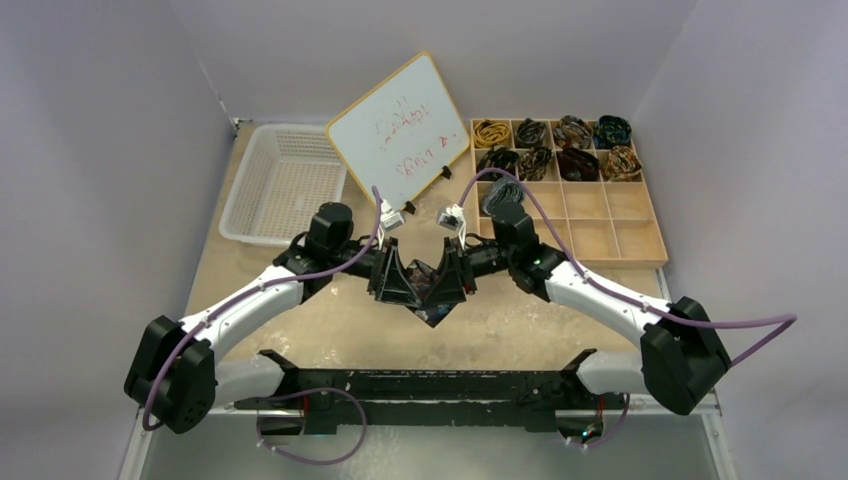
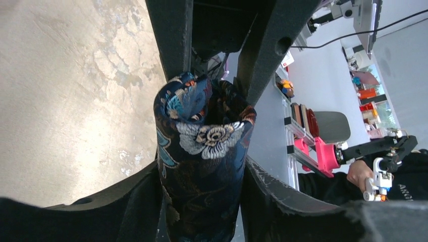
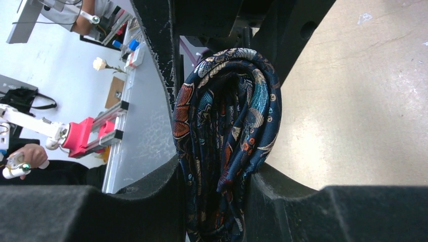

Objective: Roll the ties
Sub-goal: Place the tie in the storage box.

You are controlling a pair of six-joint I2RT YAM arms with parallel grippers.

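A navy floral tie (image 2: 202, 166), rolled into a thick coil, is held well above the worktop (image 1: 330, 335), near its middle. The coil is gripped from two sides at once. It is pinched by the left gripper (image 2: 202, 176), whose fingers (image 2: 272, 196) are pressed against both flanks of the roll. In that wrist view a white flower of the pattern is turned towards the camera. The same roll is clamped by the right gripper (image 3: 214, 171), and its fingers (image 3: 151, 201) are closed on the layered edges of the fabric. The folded turns can be seen stacked one inside another there. The two claws are met nose to nose over the coil, with the arms spread out towards the left and right near corners.

Towards the far right corner a wooden compartment tray (image 1: 640, 225) is laid. Rolled ties (image 1: 531, 131) are lodged in the four compartments of its back row and the four of its second row, one coil to each. A grey tie (image 1: 500, 195) is set in the leftmost compartment of the third row. At the far left corner a white mesh basket (image 1: 262, 205) is placed. Between the basket and the tray a small whiteboard (image 1: 400, 130) is propped upright, with faint red writing on it that cannot be read.
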